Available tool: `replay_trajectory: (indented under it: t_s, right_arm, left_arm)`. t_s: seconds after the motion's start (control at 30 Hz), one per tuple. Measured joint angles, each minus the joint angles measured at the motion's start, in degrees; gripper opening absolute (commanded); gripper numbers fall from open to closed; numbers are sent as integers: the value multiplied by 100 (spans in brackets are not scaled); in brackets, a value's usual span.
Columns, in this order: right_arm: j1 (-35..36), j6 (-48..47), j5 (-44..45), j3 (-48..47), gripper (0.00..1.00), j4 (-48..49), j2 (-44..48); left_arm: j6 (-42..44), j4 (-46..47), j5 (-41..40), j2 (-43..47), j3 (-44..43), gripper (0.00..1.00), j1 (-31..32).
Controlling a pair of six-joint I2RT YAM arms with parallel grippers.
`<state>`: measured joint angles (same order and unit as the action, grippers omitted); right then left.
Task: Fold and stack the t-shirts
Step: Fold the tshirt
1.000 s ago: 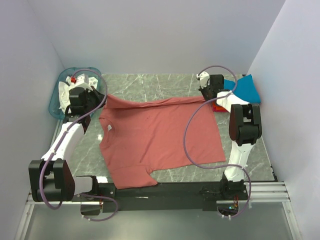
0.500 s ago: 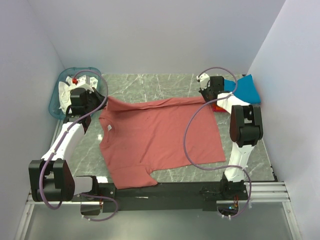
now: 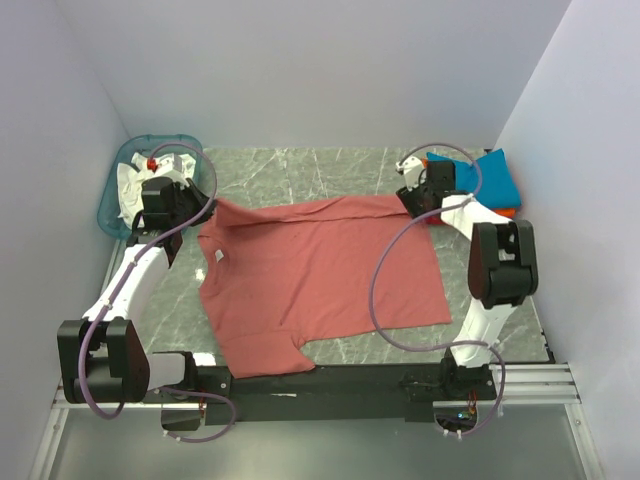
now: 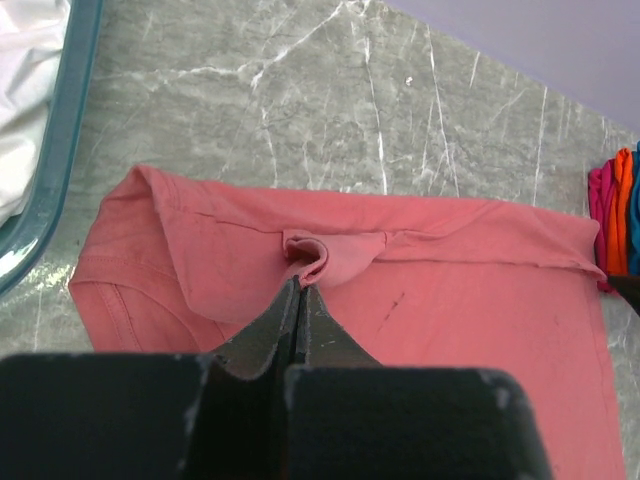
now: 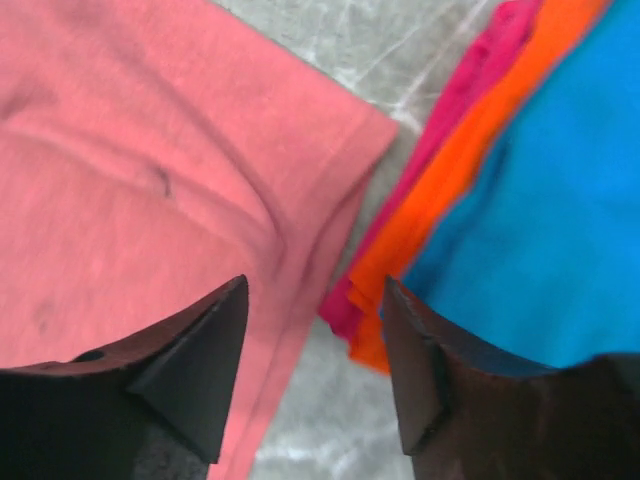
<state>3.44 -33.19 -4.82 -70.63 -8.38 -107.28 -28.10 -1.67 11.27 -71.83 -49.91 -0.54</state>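
Observation:
The dusty-red t-shirt (image 3: 320, 270) lies spread on the marble table, its far edge folded over into a narrow band. My left gripper (image 3: 208, 205) is at the shirt's far left corner. In the left wrist view its jaws (image 4: 298, 283) are shut on a small pinch of the red cloth (image 4: 450, 290). My right gripper (image 3: 412, 200) hovers open over the shirt's far right corner (image 5: 150, 150), nothing between its fingers (image 5: 312, 283). Just right of it sits a folded stack: a teal-blue t-shirt (image 3: 480, 178) (image 5: 540, 200) on top, an orange one (image 5: 465, 180) beneath, and a magenta layer (image 5: 425, 160) at the bottom.
A translucent teal basket (image 3: 115, 200) (image 4: 60, 150) with white cloth (image 3: 130, 180) stands at the far left, close behind my left gripper. Bare marble (image 3: 300, 170) stretches beyond the shirt to the back wall. The shirt's white neck label (image 3: 219, 257) faces up near the left.
My right gripper has opened and let go of the shirt's far right corner, which now lies flat; the right arm has shifted slightly. The left gripper has stayed shut in place.

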Motion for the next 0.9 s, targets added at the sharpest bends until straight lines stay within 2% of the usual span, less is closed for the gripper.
replay_trajectory:
  t_s: [0.17, 0.33, 0.6, 0.9]
  right_arm:
    - [-140, -70, -232, 90, 69, -157, 616]
    - [-267, -74, -780, 90, 69, -393, 1014]
    - [-295, -9, -1878, 90, 69, -981, 1084]
    - [-295, 72, -2310, 116, 69, -1185, 1084]
  left_arm:
    - [0, -22, 66, 0, 0, 0, 0]
    - [4, -68, 118, 13, 0, 0, 0]
    - [44, -260, 201, 223, 9, 0, 0]
    - [42, -411, 306, 223, 57, 0, 0]
